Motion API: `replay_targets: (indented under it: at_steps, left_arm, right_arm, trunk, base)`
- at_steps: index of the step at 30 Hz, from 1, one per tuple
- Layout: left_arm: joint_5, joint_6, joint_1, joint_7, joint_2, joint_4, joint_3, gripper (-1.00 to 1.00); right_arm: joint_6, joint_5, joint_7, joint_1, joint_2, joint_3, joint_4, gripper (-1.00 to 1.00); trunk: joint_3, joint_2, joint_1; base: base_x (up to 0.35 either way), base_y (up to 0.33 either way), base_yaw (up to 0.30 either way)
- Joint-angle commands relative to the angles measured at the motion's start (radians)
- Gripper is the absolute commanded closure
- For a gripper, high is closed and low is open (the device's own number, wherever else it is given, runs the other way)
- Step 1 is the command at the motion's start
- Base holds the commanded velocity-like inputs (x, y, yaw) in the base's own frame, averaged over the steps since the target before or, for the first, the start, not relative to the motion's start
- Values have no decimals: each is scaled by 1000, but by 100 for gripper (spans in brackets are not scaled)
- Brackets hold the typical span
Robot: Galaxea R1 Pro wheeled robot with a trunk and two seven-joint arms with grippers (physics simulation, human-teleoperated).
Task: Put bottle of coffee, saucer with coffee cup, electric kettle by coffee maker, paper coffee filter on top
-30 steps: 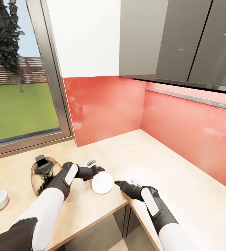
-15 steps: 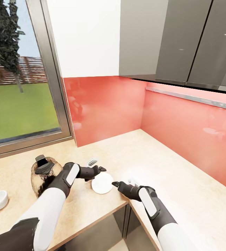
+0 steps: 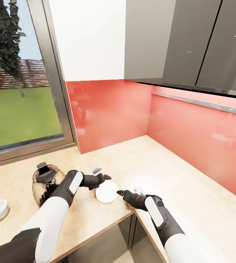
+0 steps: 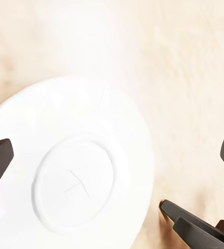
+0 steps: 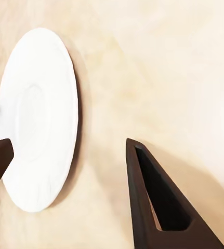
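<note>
Now my right gripper is open beside the saucer, a flat white round plate lying bare on the speckled beige countertop. My left gripper is open above it. Farther left stands the rounded glass kettle.

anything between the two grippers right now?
Yes: the saucer lies flat on the kitchen countertop between the left gripper and the right gripper, seen in the head view; both wrist views show it too.
</note>
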Motion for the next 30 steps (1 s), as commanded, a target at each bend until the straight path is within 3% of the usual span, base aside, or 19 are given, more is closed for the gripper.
replay_targets:
  at_steps: [1,25,30]
  left_arm:
    - [-8,6,-1,-7,0,-1,9,-100]
    - [-7,7,0,-10,-3,2,8,-100]
    - [34,7,0,-11,-3,2,6,-100]
  right_arm:
    - [4,6,3,-1,0,-1,-1,-100]
    - [4,6,3,-1,0,-1,-1,-100]
    - [4,6,4,-1,0,0,-1,-100]
  trunk:
    - [-2,-2,1]
    - [-2,-2,1]
    - [-2,-2,1]
  base:
    - [0,0,0]
    - [-43,0,0]
    - [0,0,0]
